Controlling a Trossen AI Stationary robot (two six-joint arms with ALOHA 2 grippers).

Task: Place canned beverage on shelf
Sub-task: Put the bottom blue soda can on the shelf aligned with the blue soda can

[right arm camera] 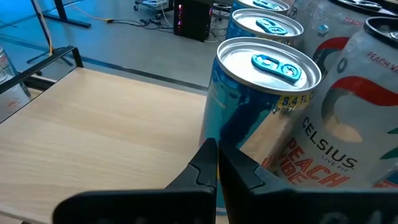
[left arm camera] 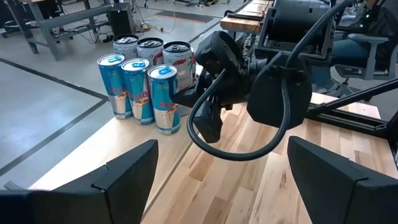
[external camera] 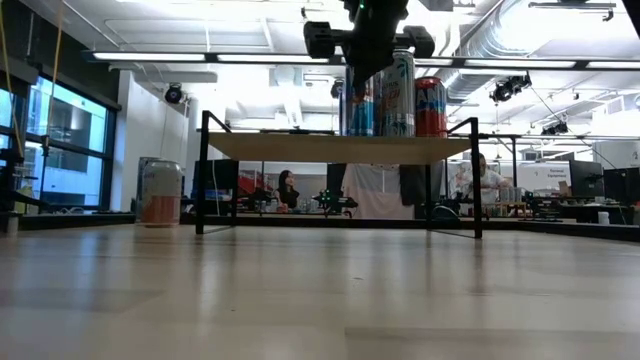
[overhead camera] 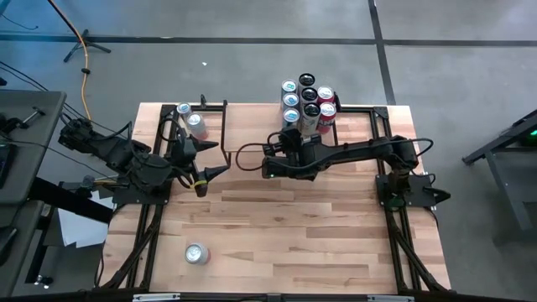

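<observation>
Pressed together, the fingers (right arm camera: 217, 163) of our right gripper (right arm camera: 217, 158) meet tip to tip in the right wrist view, pinching nothing, just in front of a blue canned beverage (right arm camera: 261, 102) that stands on the shelf (right arm camera: 93, 130) beside a white peach-labelled can (right arm camera: 348, 118).

From the high view we see the right gripper (overhead camera: 277, 159) stretched out from the right arm toward the table's middle, just short of the cluster of cans (overhead camera: 307, 102) on the shelf (overhead camera: 252, 117) at the far edge. Our left gripper (overhead camera: 211, 161) waits at the left side with its fingers spread and nothing between them. Two more cans (overhead camera: 190, 119) stand at the far left corner, and one can (overhead camera: 196, 253) stands alone near the front edge of the table (overhead camera: 336, 243).

In the low view the shelf (external camera: 335, 147) carries the cans (external camera: 395, 95) on its plank, the right gripper (external camera: 365, 45) hanging before them; a pale can (external camera: 161, 193) stands on the table to the left.

Through the left wrist view we look between wide-apart fingers (left arm camera: 130, 171) at the right arm (left arm camera: 249, 87) and the cans (left arm camera: 146, 81).
</observation>
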